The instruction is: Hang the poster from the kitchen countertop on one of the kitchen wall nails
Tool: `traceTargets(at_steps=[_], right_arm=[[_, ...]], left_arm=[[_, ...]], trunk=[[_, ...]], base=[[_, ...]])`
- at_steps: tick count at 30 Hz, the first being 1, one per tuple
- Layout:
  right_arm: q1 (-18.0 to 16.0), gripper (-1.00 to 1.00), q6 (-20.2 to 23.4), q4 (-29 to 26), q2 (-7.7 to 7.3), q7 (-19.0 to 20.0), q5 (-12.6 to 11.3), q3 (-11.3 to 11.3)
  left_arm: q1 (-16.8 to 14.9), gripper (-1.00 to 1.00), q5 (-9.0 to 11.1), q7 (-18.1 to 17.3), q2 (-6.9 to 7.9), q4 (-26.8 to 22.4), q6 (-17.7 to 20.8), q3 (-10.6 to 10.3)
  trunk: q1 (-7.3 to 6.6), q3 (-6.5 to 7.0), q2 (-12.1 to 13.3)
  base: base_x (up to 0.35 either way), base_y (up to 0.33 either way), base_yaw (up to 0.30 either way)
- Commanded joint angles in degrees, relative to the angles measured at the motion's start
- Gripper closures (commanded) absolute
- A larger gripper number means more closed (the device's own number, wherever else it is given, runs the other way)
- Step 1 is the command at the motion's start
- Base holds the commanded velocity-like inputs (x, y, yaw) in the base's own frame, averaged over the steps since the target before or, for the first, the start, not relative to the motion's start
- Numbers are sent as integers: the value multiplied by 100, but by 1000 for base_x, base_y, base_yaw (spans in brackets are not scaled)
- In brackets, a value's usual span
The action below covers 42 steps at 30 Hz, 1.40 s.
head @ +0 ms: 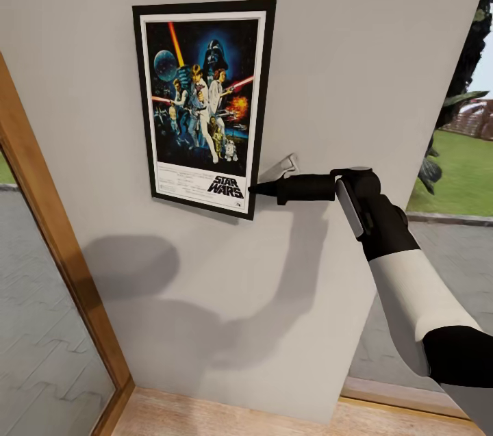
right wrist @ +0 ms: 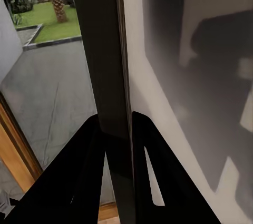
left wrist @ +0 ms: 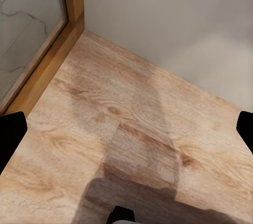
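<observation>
Against the wall (head: 356,46), the outstretched right pincer (head: 255,188) seemingly clamps the poster (head: 204,104) edge

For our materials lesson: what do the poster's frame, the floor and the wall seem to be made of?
The poster's frame looks like thin black plastic or painted wood: smooth and matt, material uncertain. The floor looks like pale varnished wood, with visible grain and knots. The wall looks like matt light-grey paint or plaster, plain and textureless.
</observation>
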Motion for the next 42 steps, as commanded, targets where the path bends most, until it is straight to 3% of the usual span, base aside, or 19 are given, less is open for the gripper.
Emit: traceTargets(at_steps=[1,42], right_arm=[[-6,100,62,0,-6,-12,-63,13],[2,100,54,0,-6,-7,-63,13]], left_arm=[[-1,-100,22,-28,0,-2,0,8],[-1,-100,22,-22,1,4,0,4]], trunk=[[4,-11,-12],[4,-11,-12]], base=[[0,0,0],[0,34,0]])
